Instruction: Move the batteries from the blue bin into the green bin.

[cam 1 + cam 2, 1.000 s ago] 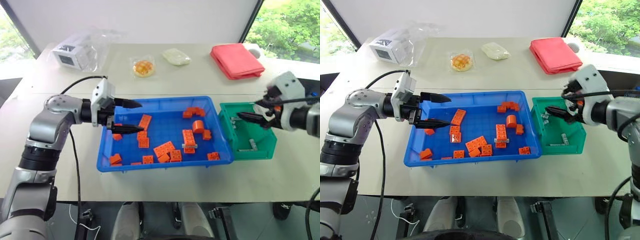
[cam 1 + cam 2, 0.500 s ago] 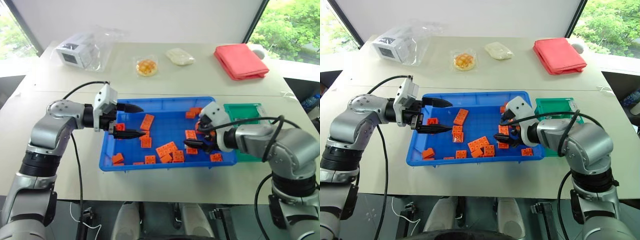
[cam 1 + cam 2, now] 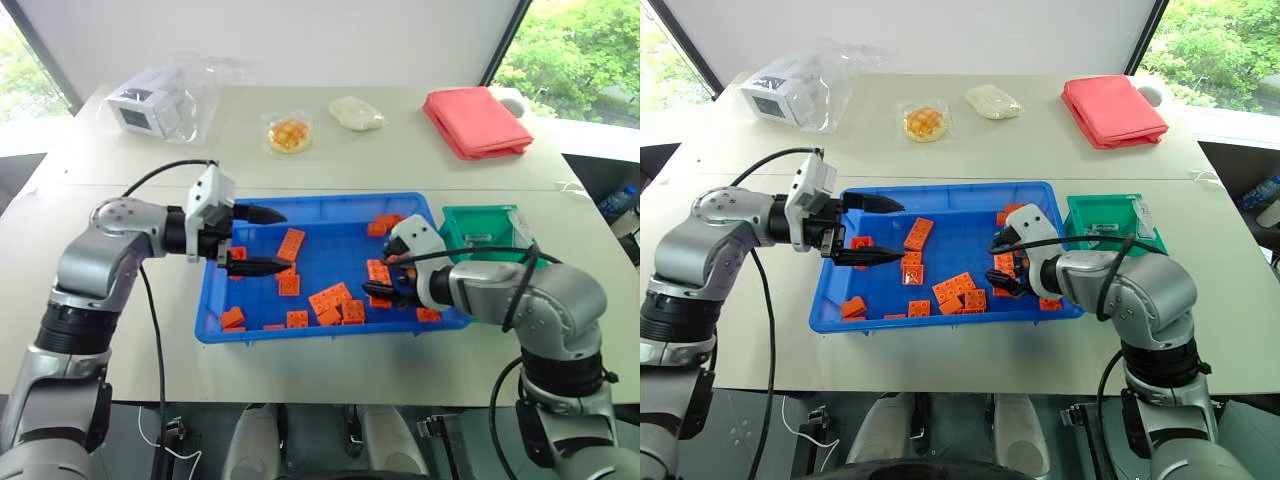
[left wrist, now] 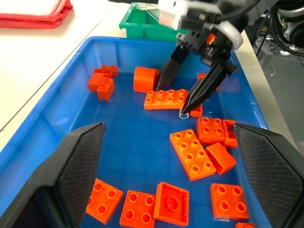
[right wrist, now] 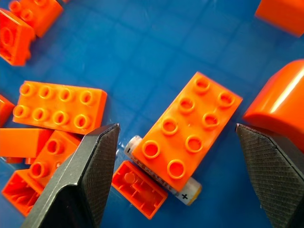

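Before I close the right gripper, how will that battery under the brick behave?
The battery is a smooth, slim cylinder lying flat, so it will probably roll or slip. The orange brick lies partly on it and may shift or ride up. The right gripper is open, straddling both, so it may catch the brick first.

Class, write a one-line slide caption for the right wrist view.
Open right gripper poised over a slim silver battery lying partly under an orange eight-stud toy brick.
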`<act>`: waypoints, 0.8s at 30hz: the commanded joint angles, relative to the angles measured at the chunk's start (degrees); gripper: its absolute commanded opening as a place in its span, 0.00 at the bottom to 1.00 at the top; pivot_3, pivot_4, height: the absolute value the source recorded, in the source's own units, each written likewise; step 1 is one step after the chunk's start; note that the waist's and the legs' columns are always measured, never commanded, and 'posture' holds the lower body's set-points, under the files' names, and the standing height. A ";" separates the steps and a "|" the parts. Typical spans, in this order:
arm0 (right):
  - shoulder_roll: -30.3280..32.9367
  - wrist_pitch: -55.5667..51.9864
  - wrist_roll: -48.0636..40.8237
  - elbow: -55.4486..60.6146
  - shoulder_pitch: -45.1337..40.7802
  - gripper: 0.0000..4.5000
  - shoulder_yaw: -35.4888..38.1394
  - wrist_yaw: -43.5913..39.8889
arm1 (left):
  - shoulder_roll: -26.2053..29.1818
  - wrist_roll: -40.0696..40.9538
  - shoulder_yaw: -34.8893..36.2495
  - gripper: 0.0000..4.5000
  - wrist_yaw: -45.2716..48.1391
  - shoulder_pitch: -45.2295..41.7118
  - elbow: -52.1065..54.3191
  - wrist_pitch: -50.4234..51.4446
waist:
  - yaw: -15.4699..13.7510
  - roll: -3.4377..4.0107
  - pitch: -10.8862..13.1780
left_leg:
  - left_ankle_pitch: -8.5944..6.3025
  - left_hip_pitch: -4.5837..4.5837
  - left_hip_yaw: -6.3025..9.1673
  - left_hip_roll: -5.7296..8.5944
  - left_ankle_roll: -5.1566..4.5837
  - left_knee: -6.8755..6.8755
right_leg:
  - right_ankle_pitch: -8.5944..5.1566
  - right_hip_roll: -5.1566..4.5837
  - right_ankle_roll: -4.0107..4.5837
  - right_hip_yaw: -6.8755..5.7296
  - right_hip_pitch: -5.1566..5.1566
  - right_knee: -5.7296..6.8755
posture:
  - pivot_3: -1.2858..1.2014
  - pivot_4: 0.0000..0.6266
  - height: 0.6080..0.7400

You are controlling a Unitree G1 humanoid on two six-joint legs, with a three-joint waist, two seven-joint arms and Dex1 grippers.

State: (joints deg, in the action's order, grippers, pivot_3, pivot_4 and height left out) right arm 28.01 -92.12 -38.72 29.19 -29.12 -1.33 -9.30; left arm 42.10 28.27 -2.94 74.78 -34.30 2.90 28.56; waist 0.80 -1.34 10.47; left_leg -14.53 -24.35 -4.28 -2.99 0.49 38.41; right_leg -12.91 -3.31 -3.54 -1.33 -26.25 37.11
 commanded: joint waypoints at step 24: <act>-6.40 27.42 13.21 -17.92 -21.05 0.27 -25.72 -18.25 | 0.39 0.93 2.49 1.00 -1.04 -1.64 1.17 -0.03 | 0.25 -0.04 -0.03 | 0.00 0.00 0.01 -0.01 0.00 -0.02 | 0.00 0.04 0.00 -0.01 -0.02 0.00 | 0.52 0.24 0.95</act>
State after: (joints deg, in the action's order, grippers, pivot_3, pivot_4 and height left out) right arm 22.57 -68.74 -27.57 13.42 -48.17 -24.85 -25.37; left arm 42.25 28.27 -1.85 74.04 -34.76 2.85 29.17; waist 1.05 -1.38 10.44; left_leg -14.53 -24.36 -4.27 -3.00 0.48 38.39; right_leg -12.91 -3.26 -3.54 -1.34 -26.29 37.12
